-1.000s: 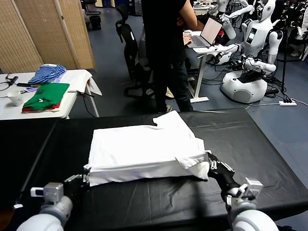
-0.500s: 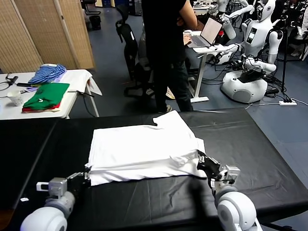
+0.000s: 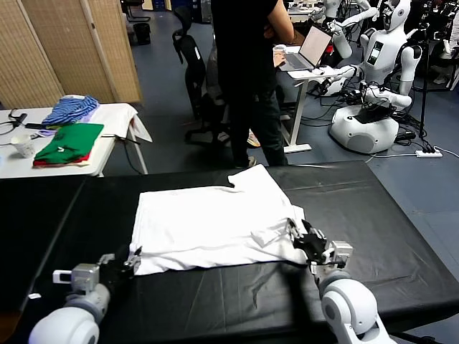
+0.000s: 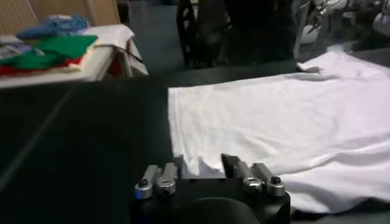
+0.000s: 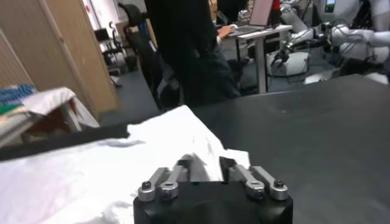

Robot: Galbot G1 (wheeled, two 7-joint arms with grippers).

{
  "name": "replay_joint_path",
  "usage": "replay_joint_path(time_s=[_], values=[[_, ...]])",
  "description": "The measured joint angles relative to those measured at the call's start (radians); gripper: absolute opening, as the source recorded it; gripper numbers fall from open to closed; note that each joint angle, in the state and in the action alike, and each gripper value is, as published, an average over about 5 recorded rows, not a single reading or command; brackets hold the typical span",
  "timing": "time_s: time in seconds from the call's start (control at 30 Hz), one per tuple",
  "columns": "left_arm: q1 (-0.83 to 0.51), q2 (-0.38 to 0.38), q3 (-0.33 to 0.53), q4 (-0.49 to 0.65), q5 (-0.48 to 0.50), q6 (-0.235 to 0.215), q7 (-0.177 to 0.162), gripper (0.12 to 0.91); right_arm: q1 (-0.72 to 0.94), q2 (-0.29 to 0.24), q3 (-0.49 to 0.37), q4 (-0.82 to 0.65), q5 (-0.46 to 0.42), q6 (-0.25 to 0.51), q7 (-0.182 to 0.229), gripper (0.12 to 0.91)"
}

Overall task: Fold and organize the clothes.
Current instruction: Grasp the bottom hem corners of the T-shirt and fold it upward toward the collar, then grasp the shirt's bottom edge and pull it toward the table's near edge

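Note:
The white T-shirt (image 3: 215, 223) lies folded and plain side up on the black table (image 3: 358, 208). My left gripper (image 3: 133, 259) is at the shirt's near left corner. In the left wrist view it (image 4: 203, 165) is open, with the shirt's edge (image 4: 201, 164) between its fingertips. My right gripper (image 3: 297, 233) is at the shirt's near right corner, by the bunched sleeve. In the right wrist view it (image 5: 205, 163) is open, with a fold of the shirt (image 5: 201, 159) between its fingertips. No printed graphic shows.
A white side table (image 3: 107, 115) at the far left holds green and red folded garments (image 3: 68, 143) and a blue striped garment (image 3: 70, 109). A person in black (image 3: 247, 72) stands just beyond the table. A desk with a laptop (image 3: 308, 50) and other robots (image 3: 369, 100) are behind.
My right gripper has moved left and forward onto the shirt's near right corner. My left gripper has edged in at the near left corner. The shirt's near edge has shifted slightly away.

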Motion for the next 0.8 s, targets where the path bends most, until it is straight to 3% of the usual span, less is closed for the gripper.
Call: replay_joint_path(time_s=[0.17, 0.33, 0.6, 0.7, 0.8], values=[[0.076, -0.021, 0.013, 0.018, -0.002, -0.083, 0.023, 0.907, -0.069, -0.006, 0.013, 0.037, 0.003, -0.039, -0.025, 0.907], [0.101, -0.039, 0.030, 0.029, -0.066, -0.171, 0.011, 0.907, -0.093, 0.001, 0.008, 0.028, -0.018, -0.027, -0.034, 0.907], [0.060, -0.040, 0.050, 0.062, -0.117, -0.213, -0.008, 0.907, -0.086, 0.009, -0.009, -0.011, -0.021, -0.017, -0.031, 0.889], [0.053, -0.043, 0.059, 0.071, -0.134, -0.211, -0.019, 0.907, -0.094, 0.016, -0.020, -0.014, -0.030, -0.014, -0.029, 0.781], [0.055, -0.044, 0.063, 0.074, -0.138, -0.198, -0.022, 0.907, -0.103, 0.019, -0.026, -0.011, -0.039, -0.012, -0.029, 0.622]])
